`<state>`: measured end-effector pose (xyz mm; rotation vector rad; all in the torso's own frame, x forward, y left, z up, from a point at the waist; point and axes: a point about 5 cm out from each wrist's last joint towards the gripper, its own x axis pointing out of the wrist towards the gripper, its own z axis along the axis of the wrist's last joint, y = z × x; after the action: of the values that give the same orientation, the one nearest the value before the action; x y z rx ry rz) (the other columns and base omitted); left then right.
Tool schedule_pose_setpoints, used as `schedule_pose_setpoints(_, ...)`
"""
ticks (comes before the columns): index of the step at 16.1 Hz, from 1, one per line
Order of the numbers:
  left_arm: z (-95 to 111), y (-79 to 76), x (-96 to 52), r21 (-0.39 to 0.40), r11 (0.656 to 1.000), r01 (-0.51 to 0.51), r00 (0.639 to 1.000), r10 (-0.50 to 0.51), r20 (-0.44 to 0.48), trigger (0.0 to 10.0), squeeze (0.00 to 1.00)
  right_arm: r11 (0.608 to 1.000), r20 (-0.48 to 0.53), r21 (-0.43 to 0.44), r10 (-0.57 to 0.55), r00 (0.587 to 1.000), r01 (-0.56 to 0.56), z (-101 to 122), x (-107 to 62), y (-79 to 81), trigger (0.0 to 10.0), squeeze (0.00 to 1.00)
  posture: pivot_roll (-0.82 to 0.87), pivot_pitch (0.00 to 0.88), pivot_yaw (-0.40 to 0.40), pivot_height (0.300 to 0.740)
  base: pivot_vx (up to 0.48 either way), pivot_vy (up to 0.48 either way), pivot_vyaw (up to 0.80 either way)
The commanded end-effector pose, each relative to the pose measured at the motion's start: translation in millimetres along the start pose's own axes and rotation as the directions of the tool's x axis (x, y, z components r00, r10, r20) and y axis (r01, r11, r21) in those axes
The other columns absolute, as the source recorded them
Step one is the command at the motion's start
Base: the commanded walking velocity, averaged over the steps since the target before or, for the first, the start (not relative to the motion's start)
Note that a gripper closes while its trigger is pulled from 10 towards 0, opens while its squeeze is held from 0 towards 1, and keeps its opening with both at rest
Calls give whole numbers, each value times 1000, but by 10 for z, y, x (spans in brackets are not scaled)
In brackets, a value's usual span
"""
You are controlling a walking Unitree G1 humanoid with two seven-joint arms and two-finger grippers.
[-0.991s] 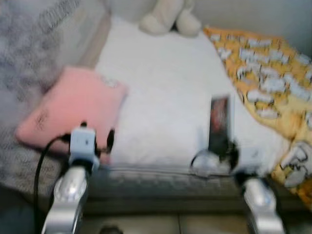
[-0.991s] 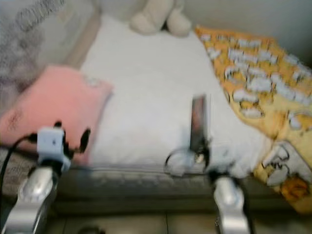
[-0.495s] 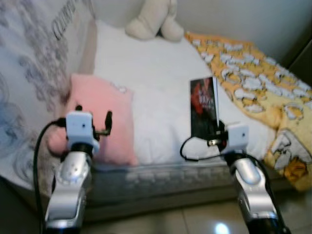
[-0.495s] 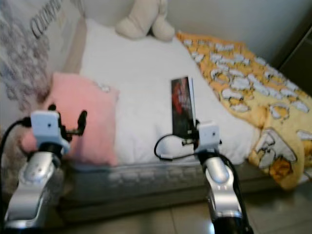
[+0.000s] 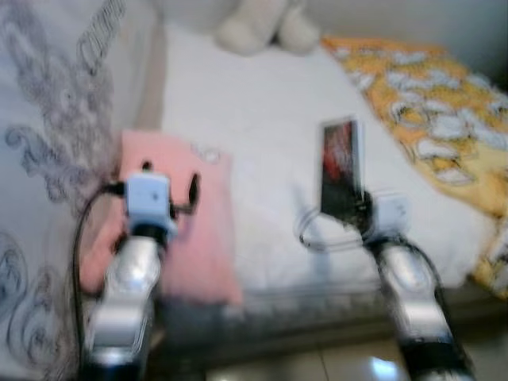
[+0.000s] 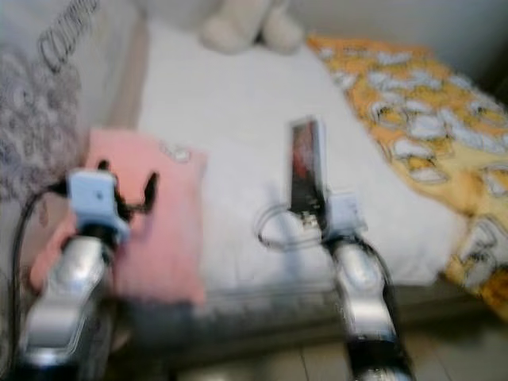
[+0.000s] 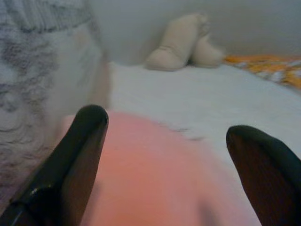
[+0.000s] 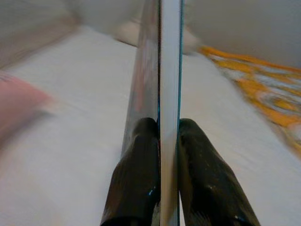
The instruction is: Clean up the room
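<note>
Dark-covered book (image 5: pixel 340 168) clamped upright between right gripper (image 8: pixel 160 141) fingers; pink pillow (image 7: pixel 155 188) beneath and between left gripper (image 7: pixel 164 141) fingers, spread wide apart.

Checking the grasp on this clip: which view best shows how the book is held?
The right wrist view: both black fingers clamp the book edge-on, one on each cover. The eye views, blurred, show the book upright above the right gripper, over the white bed, its dark cover facing the camera.

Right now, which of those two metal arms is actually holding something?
The right end effector: its black fingers pinch an upright book above the white bed. The left end effector is open over the pink pillow.
</note>
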<state>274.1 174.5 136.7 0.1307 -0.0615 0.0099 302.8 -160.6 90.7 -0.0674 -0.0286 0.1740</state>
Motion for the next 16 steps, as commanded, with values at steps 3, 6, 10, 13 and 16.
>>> schedule_pose_setpoints(3, -3, -71, 23, -13, 1000, 1, 1000, -1, -17, 10000, 0, 998, 19, -13, -66, 998, 66, 43, -43, -209, 0, 0, 149, 0, -116, 740, 0, 0, 0)
schedule_pose_setpoints(6, -27, -32, -99, -85, 996, -4, 1000, 2, -21, 10000, 0, 997, 3, 4, -76, 997, 76, -30, -200, -165, 0, 0, 133, 0, -99, 740, 0, 0, 0)
schedule_pose_setpoints(10, -22, 48, -382, -19, 999, 35, 999, -35, 5, 10000, 0, 998, -28, -1, -63, 998, 63, -114, -512, -61, 0, 0, 138, 0, -125, 740, 0, 0, 0)
schedule_pose_setpoints(13, 107, -52, -353, -26, 998, 55, 996, -53, 69, 10000, 0, 999, -9, 5, -49, 999, 50, -85, -577, -28, 0, 0, 143, 0, -139, 740, 0, 0, 0)
schedule_pose_setpoints(16, 111, -73, -320, -35, 998, 49, 996, -47, 71, 10000, 0, 999, 9, 13, -52, 999, 51, -30, -480, -32, 0, 0, 154, 0, -145, 740, 0, 0, 0)
